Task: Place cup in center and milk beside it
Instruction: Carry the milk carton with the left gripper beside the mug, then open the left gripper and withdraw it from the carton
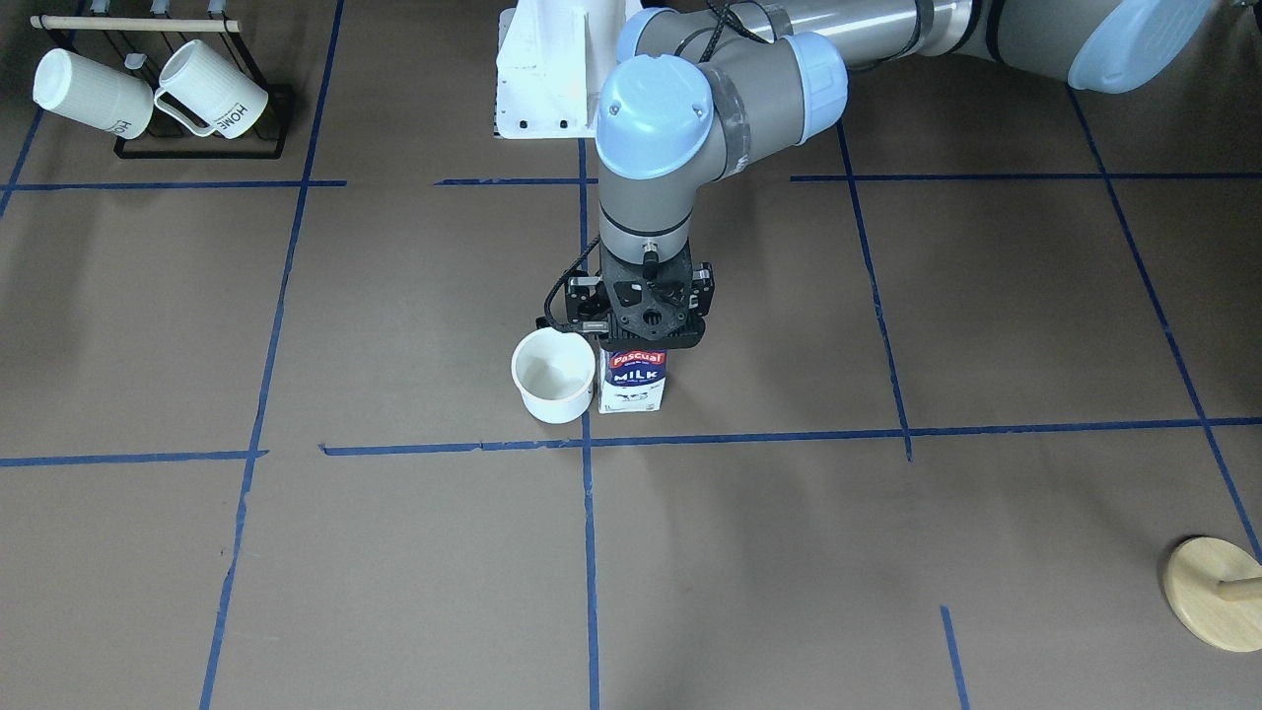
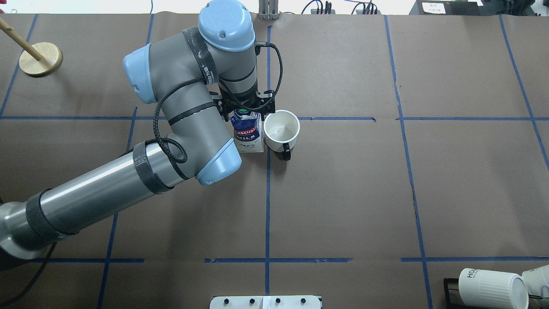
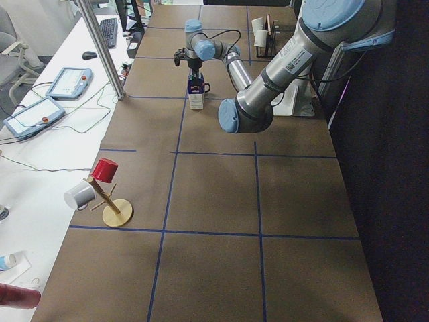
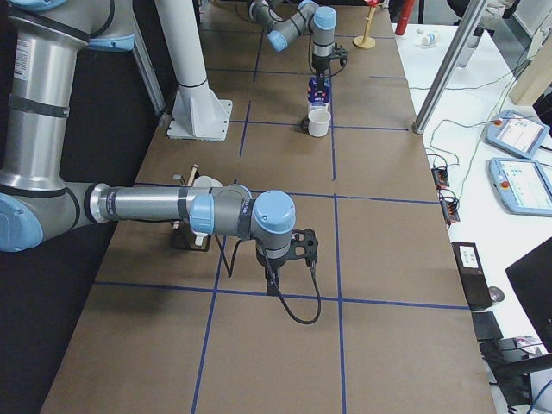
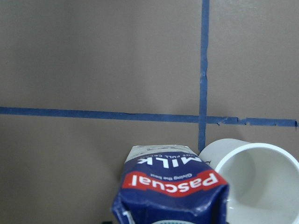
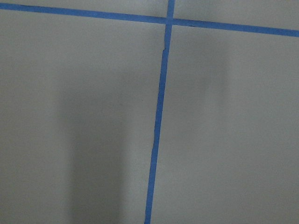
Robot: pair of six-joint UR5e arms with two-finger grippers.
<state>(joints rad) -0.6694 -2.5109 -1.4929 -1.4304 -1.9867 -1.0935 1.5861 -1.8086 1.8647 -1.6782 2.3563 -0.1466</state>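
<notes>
The milk (image 1: 634,385), a navy and white "Pascual" carton, stands upright just beside the center tape crossing (image 1: 587,442). The white cup (image 1: 554,380) stands open end up against the carton's side, and its dark handle (image 2: 286,153) points toward the robot. No smiley face shows. My left gripper (image 1: 641,330) is straight over the carton top (image 2: 244,116). Its fingers are hidden, so I cannot tell whether they grip. The left wrist view shows the carton top (image 5: 173,186) and the cup rim (image 5: 257,182). My right gripper (image 4: 304,245) shows only in the exterior right view.
A black rack with ribbed white "HOME" mugs (image 1: 148,94) stands at one table corner. A round wooden stand (image 1: 1213,592) is at the opposite corner. The white arm base (image 1: 552,79) is behind the centre. Blue tape lines cross the brown surface.
</notes>
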